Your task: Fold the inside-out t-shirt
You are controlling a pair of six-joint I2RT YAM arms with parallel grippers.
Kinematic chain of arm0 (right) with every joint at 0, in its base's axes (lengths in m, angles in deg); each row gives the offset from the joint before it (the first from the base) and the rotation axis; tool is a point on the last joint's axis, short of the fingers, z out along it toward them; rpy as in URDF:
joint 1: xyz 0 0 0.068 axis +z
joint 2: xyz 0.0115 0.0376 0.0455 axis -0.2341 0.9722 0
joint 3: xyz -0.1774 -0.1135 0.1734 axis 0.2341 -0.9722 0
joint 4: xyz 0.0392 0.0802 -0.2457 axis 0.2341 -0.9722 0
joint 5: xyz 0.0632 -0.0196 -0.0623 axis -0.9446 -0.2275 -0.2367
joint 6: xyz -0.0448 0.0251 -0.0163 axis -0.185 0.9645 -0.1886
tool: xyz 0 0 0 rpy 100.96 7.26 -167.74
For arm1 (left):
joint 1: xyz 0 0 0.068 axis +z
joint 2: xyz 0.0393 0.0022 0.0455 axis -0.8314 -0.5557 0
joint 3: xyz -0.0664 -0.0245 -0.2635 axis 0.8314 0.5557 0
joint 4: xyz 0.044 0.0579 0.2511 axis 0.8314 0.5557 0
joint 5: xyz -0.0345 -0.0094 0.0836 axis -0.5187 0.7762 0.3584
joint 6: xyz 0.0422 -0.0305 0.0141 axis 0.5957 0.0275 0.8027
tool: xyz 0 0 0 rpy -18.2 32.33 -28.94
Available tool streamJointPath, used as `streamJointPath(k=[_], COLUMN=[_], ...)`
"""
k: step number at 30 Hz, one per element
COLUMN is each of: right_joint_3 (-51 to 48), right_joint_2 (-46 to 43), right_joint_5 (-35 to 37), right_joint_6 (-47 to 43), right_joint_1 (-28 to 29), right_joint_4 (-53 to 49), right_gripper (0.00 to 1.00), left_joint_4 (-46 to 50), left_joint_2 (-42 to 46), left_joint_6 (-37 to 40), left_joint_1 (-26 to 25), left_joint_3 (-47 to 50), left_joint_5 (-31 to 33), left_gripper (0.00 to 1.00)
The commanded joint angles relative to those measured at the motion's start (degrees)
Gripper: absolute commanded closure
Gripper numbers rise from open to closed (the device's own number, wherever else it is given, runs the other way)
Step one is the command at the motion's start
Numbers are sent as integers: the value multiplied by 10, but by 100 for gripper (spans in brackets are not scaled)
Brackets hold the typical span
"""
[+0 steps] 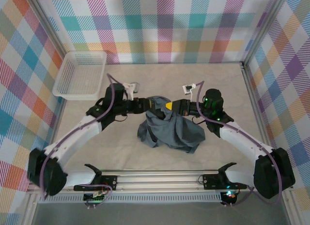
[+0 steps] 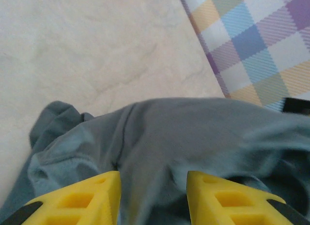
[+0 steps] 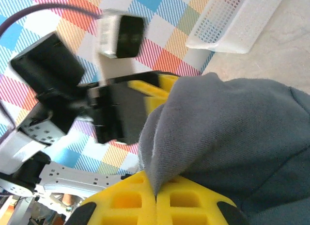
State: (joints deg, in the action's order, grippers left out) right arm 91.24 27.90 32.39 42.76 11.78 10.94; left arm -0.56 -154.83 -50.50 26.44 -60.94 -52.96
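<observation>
Gripping the shirt (image 1: 169, 130) at its far edge, your right jaws are clamped on fabric; your left jaws stand apart over that same edge.

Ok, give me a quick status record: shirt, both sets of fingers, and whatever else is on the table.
t-shirt: bunched mid-table, one peak lifted, the rest heaped on the table
left fingers: apart, fabric between them
right fingers: shut, pinching a fold of the t-shirt
basket: white, far-left corner, apart from the t-shirt
fold: no neat fold yet
</observation>
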Motion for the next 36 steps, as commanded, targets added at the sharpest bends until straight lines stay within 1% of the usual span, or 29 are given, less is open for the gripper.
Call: streamJointPath(k=[1, 2, 4, 5, 7, 8, 9, 12, 15, 17, 20, 22, 25, 28, 29, 33, 34, 36], right_joint_3=[32, 35, 42, 45, 52, 55, 57, 55, 56, 59, 58, 55, 56, 65, 68, 77, 79, 78], right_joint_2=[9, 12, 15, 16, 17, 17, 16, 11, 8, 8, 5, 1, -1, 1, 4, 15, 20, 29], right_joint_5=[-17, -18, -20, -19, -21, -21, -21, -13, -16, -26, -28, -22, -19, -16, -13, 26, 39, 48], right_joint_6=[9, 5, 0, -2, -8, -13, -15, -22, -24, -25, -22, -20, -16, -18, -22, -27, -25, -17], right_joint_1=[-6, -7, -7, -7, -8, -8, -8, -8, -8, -8, -8, -8, -8, -9, -9, -23, -32, -52], right_joint_4=[-1, -8, -17, -23, -36, -44, -49, -55, -68, -77, -78, -77, -74, -92, -102, -152, -167, -173], right_gripper=[100, 100, 100, 100, 100, 100, 100, 100, 100, 100, 100, 100, 100, 100, 100, 100, 100, 100], left_joint_4=[33, 59, 67, 69, 63, 55, 44, -23, -82, -118, -136, -139, -170, -170, -167, -107, -85, -32], left_joint_2=[72, 84, 97, 96, 76, 65, 53, 15, -21, -41, -73, -92, -103, -97, -87, -35, -18, 6], left_joint_6=[43, 73, 139, 164, 191, 203, 216, 269, 325, 349, 379, 385, 394, 398, 395, 348, 327, 294], left_joint_1=[-24, -46, -104, -135, -168, -176, -181, -185, -187, -187, -187, -186, -186, -187, -187, -187, -186, -185], left_joint_3=[17, 16, 18, 17, 8, 5, 4, 11, 15, 16, 7, 2, 15, 13, 12, -10, -16, -35], left_joint_5=[77, 96, 132, 161, 191, 209, 224, 262, 295, 307, 310, 329, 361, 376, 373, 333, 314, 281], left_gripper=[63, 65, 67, 68, 71, 71, 71, 63, 49, 43, 42, 42, 52, 68, 75, 98, 100, 100])
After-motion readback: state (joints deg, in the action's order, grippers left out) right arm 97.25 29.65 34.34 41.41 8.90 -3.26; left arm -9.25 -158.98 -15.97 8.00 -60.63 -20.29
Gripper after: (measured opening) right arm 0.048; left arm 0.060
